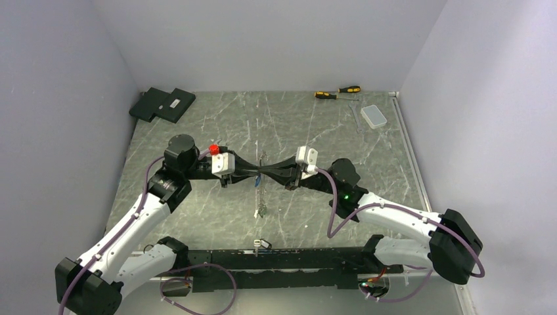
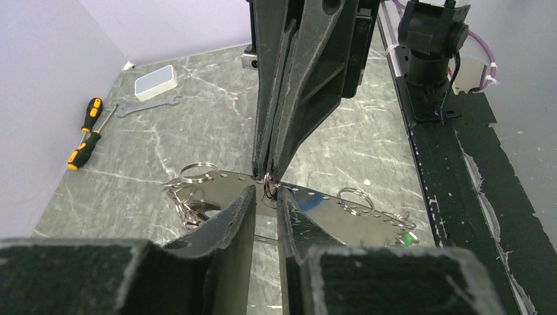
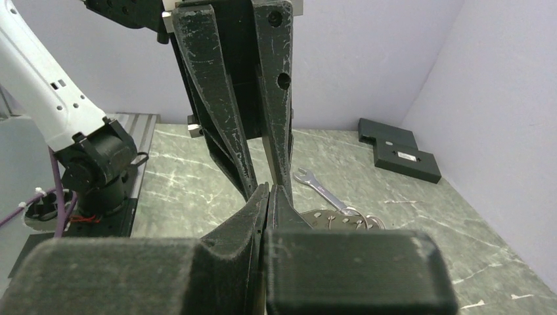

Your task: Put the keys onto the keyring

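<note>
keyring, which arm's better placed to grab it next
probably left: the left gripper has jaws slightly apart over the keyring, ready to close; the right gripper is shut

left hand (image 1: 256, 174), right hand (image 1: 267, 174) meeting, perhaps over keyring (image 1: 261, 200)

Your top camera sits high above and behind the arm bases (image 1: 167, 252), looking down and forward over the whole surface (image 1: 197, 125): a wide, distant shot. The left wrist camera rides low and very close, sighting along the left gripper (image 2: 266, 197) and facing the right side, where the screwdrivers (image 2: 80, 154) lie. The right wrist camera mirrors it, staring along the right gripper (image 3: 269, 191) toward the left side and the black blocks (image 3: 397, 151). All three share the middle of the surface, and each wrist view catches the opposite gripper reaching in from its top edge.
</note>
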`<action>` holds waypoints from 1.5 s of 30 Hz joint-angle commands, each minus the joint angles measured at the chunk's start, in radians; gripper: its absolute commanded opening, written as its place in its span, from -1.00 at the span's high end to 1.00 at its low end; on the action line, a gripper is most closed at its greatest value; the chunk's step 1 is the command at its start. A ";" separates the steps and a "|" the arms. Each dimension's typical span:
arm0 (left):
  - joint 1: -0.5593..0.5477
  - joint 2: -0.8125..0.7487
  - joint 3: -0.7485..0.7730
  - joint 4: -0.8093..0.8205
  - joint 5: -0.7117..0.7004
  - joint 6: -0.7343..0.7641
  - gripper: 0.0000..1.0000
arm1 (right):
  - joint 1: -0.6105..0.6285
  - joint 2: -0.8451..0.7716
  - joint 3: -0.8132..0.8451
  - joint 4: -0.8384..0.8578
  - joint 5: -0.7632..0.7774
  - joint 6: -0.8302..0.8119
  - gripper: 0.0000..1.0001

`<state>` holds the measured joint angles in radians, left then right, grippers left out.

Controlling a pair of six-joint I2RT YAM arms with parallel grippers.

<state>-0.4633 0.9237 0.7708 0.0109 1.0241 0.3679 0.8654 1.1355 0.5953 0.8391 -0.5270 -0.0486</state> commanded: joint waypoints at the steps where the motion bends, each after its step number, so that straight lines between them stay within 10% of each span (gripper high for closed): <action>1: 0.006 -0.011 0.032 0.018 0.014 -0.030 0.54 | 0.003 0.006 0.031 0.075 -0.018 -0.002 1.00; 7: 0.009 -0.004 0.041 0.004 0.005 -0.026 1.00 | 0.003 0.012 0.035 0.069 -0.026 -0.003 1.00; 12: 0.011 0.011 0.069 -0.080 -0.046 0.006 1.00 | 0.003 0.007 0.036 0.045 -0.018 -0.004 1.00; 17: 0.011 0.041 0.128 -0.197 -0.164 0.051 1.00 | 0.003 -0.019 0.015 -0.029 0.060 -0.011 0.27; 23: 0.012 0.114 0.210 -0.314 -0.311 0.014 1.00 | 0.003 -0.035 0.006 -0.171 0.171 -0.022 0.02; 45: 0.005 0.199 0.281 -0.270 -0.575 -0.469 1.00 | 0.038 0.238 0.154 -0.117 0.389 0.126 -0.22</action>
<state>-0.4541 1.1221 1.0092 -0.3401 0.5220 0.0357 0.8993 1.3567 0.6876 0.6495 -0.2085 0.0532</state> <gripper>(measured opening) 0.012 0.606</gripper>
